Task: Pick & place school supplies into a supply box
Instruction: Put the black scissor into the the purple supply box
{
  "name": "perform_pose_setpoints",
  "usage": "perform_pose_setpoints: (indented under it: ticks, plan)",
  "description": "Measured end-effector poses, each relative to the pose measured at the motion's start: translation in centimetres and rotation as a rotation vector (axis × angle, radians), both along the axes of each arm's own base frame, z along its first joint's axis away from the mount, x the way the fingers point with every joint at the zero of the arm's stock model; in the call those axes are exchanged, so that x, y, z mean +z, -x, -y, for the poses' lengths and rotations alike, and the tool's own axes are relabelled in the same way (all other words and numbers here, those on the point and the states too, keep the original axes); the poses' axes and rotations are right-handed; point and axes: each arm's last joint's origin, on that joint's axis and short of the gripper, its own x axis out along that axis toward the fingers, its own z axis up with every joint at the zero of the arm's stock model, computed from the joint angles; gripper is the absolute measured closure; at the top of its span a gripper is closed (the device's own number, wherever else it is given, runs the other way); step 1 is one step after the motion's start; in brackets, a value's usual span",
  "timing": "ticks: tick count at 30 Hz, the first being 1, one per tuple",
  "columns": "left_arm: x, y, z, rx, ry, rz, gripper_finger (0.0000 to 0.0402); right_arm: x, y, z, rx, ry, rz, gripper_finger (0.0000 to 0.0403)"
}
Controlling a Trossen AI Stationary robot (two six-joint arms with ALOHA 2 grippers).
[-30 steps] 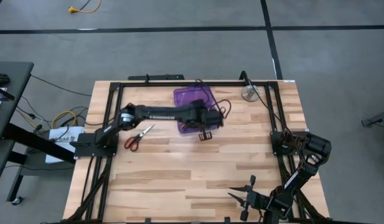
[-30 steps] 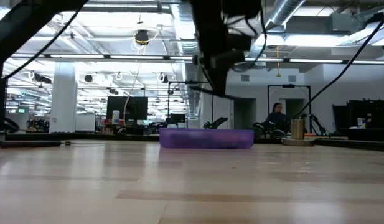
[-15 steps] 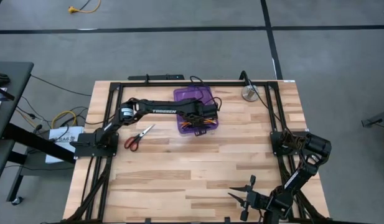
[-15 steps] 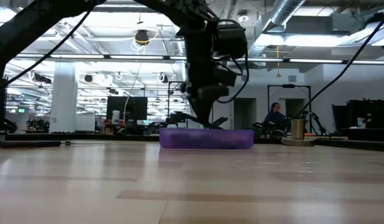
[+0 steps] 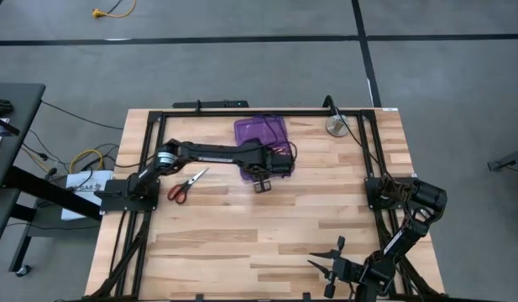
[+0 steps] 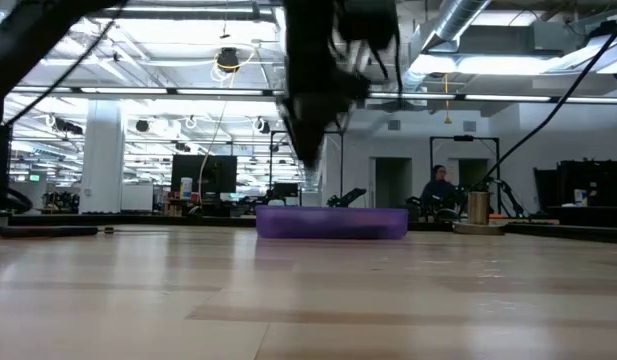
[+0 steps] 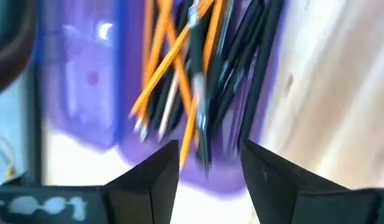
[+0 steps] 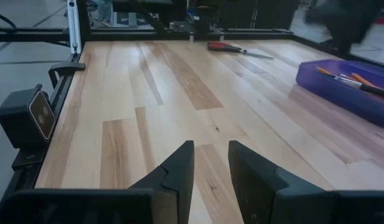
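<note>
Pencils (image 7: 170, 56) and pens (image 7: 241, 74) lie in the purple case (image 5: 263, 132). Left gripper (image 5: 260, 186) hovers over its left end, jaws spread, apparently empty. Scissors (image 5: 187, 184) remain on table (image 5: 242, 235). Right gripper (image 5: 332, 267) parked, jaws part-open.

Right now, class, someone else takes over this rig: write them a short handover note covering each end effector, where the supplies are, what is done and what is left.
Left end effector: open, empty, above the left end of the purple box.
Right end effector: parked at the table's near right corner, holding nothing.
Done: orange pencils and black pens lie in the box.
Left: the red-handled scissors lie on the table to the left of the box; place them inside.
The silver metal object is not part of the job.
</note>
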Motion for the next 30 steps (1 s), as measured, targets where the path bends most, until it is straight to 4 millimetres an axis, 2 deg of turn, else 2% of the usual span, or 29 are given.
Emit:
perform_pose_setpoints:
  ticks: [4, 7, 10, 12, 15, 17, 20, 26, 30]
  plan:
    - [4.8, 3.0, 2.4, 0.053, -0.028, 0.025, 0.0238, 0.0, 0.2, -0.1, 0.005, -0.008, 0.002, 0.0308]
    - [8.9, 5.4, 4.5, 0.090, -0.010, 0.142, 0.0243, 0.0, 0.3, -0.3, 0.010, -0.018, 0.007, 0.0308]
    - [13.0, 8.7, 6.8, 0.126, 0.024, 0.265, 0.0248, 0.1, 0.3, -0.4, 0.013, -0.036, 0.015, 0.0308]
    - [14.8, 11.1, 8.1, 0.163, 0.053, 0.334, 0.0252, 0.1, 0.3, -0.5, 0.014, -0.046, 0.019, 0.0308]
    - [15.9, 14.6, 9.9, 0.226, 0.085, 0.399, 0.0261, 0.2, 0.3, -0.6, 0.014, -0.059, 0.025, 0.0308]
    - [15.6, 16.7, 10.6, 0.278, 0.121, 0.423, 0.0268, 0.2, 0.3, -0.6, 0.014, -0.059, 0.025, 0.0308]
    - [13.4, 19.5, 11.2, 0.387, 0.185, 0.394, 0.0277, 0.2, 0.3, -0.6, 0.013, -0.062, 0.026, 0.0308]
    - [6.2, 24.6, 10.1, 0.605, 0.190, 0.186, 0.0282, 0.2, -0.2, -0.4, -0.002, -0.061, 0.027, 0.0308]
    - [1.7, 26.7, 9.3, 0.666, 0.268, 0.157, 0.0282, 0.2, -0.7, -0.1, -0.018, -0.059, 0.027, 0.0308]
